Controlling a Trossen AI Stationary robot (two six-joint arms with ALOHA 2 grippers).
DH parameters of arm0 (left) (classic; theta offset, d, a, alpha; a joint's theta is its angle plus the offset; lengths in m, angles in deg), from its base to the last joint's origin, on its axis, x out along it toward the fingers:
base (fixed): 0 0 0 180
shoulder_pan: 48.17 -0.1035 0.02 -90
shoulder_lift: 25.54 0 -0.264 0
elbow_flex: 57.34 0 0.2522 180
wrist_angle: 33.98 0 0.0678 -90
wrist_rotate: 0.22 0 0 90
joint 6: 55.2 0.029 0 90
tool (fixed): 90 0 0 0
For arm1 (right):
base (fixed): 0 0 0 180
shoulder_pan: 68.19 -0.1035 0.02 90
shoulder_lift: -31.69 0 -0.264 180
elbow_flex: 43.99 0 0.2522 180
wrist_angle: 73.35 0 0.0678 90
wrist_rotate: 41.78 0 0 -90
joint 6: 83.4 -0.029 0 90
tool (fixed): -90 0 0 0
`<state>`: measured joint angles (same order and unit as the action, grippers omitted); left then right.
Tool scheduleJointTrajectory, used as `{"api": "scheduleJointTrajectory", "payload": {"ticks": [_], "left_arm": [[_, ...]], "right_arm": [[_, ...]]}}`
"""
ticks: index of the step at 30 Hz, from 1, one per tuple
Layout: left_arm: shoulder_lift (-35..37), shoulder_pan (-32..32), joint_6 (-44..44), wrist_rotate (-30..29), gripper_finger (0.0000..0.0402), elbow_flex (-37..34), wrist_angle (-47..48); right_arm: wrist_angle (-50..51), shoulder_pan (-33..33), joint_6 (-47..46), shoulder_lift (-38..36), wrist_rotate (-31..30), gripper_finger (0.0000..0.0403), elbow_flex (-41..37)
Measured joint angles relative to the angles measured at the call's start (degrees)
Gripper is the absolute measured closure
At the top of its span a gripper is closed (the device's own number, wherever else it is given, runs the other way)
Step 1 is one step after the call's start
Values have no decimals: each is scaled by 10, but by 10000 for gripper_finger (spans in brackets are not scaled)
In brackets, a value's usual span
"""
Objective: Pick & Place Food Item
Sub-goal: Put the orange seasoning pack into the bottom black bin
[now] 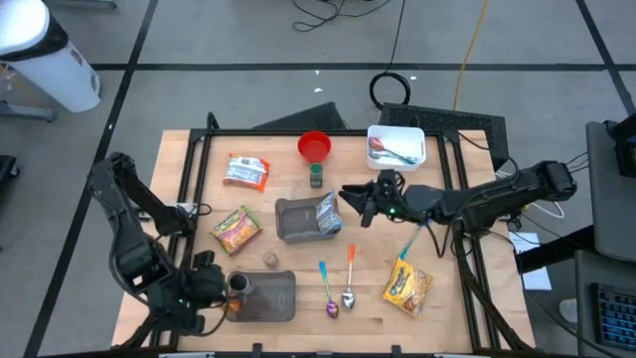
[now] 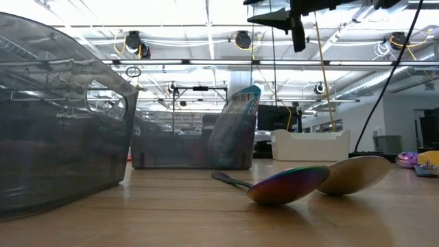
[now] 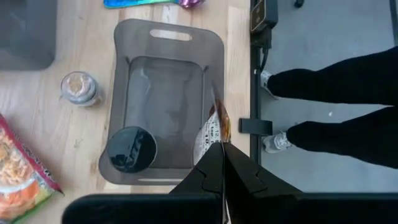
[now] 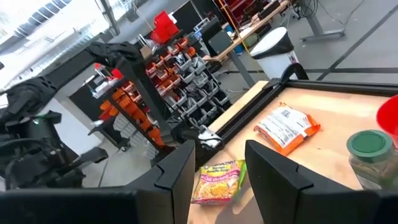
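My left gripper (image 3: 221, 169) is at the near left, above a grey bin (image 3: 168, 74) with a handle cutout, shut on a thin brown-and-white food packet (image 3: 214, 127). A black-lidded jar (image 3: 130, 149) stands in that bin. My right gripper (image 1: 360, 202) hovers open at mid-table, pointing toward the table's left, next to a second grey bin (image 1: 298, 221). A blue-grey bag (image 1: 327, 213) leans in that bin. Noodle packets (image 1: 236, 229), (image 1: 246, 171), (image 1: 407, 286) lie flat on the table. My left gripper pinches the packet's upper edge (image 3: 217, 142) between its two shut fingers, coming from above and slanting down. The packet hangs edge-on below the fingers, over the bin beside one long wall. I cannot tell whether its lower end touches the bin.
A small spice jar (image 1: 269, 260) stands between the bins. Two spoons (image 1: 328, 288), (image 1: 350, 283) lie near the front edge. At the back are a red bowl (image 1: 314, 146), a green-lidded jar (image 1: 316, 176) and a white tray (image 1: 396, 146). A person's legs (image 3: 336, 74) stand beside the table.
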<state>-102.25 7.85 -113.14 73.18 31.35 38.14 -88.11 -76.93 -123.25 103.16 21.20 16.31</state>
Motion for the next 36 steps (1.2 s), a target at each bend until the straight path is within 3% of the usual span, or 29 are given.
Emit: {"api": "scheduleJointTrajectory", "payload": {"ticks": [16,20,30,36], "left_arm": [[0,-24,19,-30,400,-5,-17],[0,-24,7,-28,400,-35,-29],[0,-19,1,-18,400,-114,-163],[0,-18,-18,-15,399,-150,-182]], "right_arm": [[2,0,-1,15,0,271,0],[1,0,0,15,0,271,0],[1,0,0,15,0,271,0],[1,0,-4,15,0,273,0]]}}
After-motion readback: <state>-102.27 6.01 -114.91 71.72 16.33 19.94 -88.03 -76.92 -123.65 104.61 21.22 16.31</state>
